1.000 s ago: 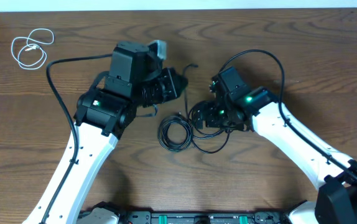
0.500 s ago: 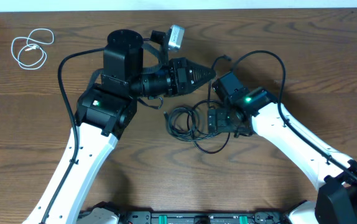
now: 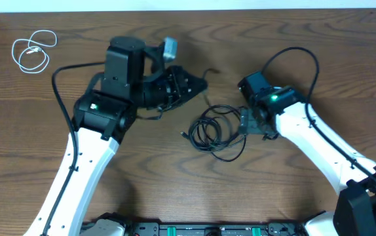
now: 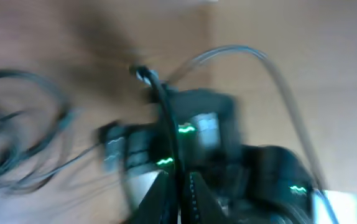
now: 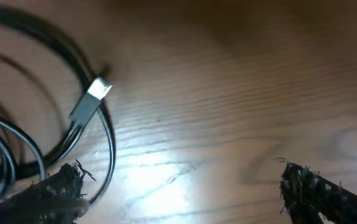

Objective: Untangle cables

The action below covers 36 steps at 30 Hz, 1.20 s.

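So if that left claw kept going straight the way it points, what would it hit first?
Probably the right arm, dead ahead of the left gripper in its wrist view. Only the black cable it grips lies between. Blur hides depth.

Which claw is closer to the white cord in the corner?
Left. The left claw is well right of the white cord; the right claw is even farther right, beside the black cables.

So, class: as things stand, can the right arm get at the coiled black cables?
Probably yes. The right gripper sits close beside the coiled black cables, its jaws wide open, with only bare wooden table between. The left gripper, pinching a cable end, is off to the side.
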Available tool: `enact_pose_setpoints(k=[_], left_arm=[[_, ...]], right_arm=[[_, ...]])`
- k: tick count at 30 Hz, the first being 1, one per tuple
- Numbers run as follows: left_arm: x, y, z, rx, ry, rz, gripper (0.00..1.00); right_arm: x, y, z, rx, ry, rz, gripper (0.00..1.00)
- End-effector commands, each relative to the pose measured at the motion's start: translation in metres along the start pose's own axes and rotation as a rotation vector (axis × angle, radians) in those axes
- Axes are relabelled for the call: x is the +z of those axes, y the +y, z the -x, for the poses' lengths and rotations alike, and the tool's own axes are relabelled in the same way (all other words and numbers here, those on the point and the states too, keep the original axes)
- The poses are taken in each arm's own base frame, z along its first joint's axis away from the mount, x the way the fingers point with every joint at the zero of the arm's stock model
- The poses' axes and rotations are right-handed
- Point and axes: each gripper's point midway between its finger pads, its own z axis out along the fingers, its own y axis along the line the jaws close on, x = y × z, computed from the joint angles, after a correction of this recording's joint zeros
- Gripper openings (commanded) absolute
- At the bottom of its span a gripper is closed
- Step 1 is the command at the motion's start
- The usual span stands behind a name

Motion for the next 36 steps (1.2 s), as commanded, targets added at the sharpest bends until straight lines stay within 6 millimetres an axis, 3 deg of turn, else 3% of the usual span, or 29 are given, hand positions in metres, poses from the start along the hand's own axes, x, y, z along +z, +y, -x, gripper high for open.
enact_pose_setpoints(k=[1,6,10,12,15,20,23,28,36], left_arm=[[-0.015,0.048,0.026,-0.042,-0.165,0.252,0.08],[-0.063,0.132,0.028,-0.115,-0.329,0.734,0.08],[-0.096,0.161,0.024,-0.118,-0.382,0.956,0.08],[-0.105,0.167,0.022,-0.117,-0.395,1.013,0.08],[-0.106,0.168,0.021,-0.118,-0.39,1.021,0.08],[-0.11,0.172,0.023,-0.113,-0.403,1.057,0.08],[-0.117,0.178,0.025,-0.105,-0.421,1.11,0.08],[-0.126,0.185,0.027,-0.094,-0.439,1.178,0.08],[-0.126,0.192,0.029,-0.113,-0.43,1.201,0.08]], right_arm=[[0.003,-0.008,0.004,0.066,0.015,0.008,0.99],[0.004,-0.022,0.01,0.081,-0.008,-0.048,0.99],[0.005,-0.024,0.013,0.107,-0.02,-0.05,0.99],[0.005,-0.013,0.011,0.131,0.002,0.01,0.99],[0.001,0.021,0.006,0.122,0.06,0.187,0.99],[-0.023,0.084,-0.003,-0.144,0.092,0.542,0.99],[-0.021,0.083,-0.003,-0.168,0.073,0.515,0.99],[-0.008,0.055,0.0,-0.086,0.059,0.342,0.99],[-0.014,0.061,-0.037,-0.242,0.17,0.362,0.99]])
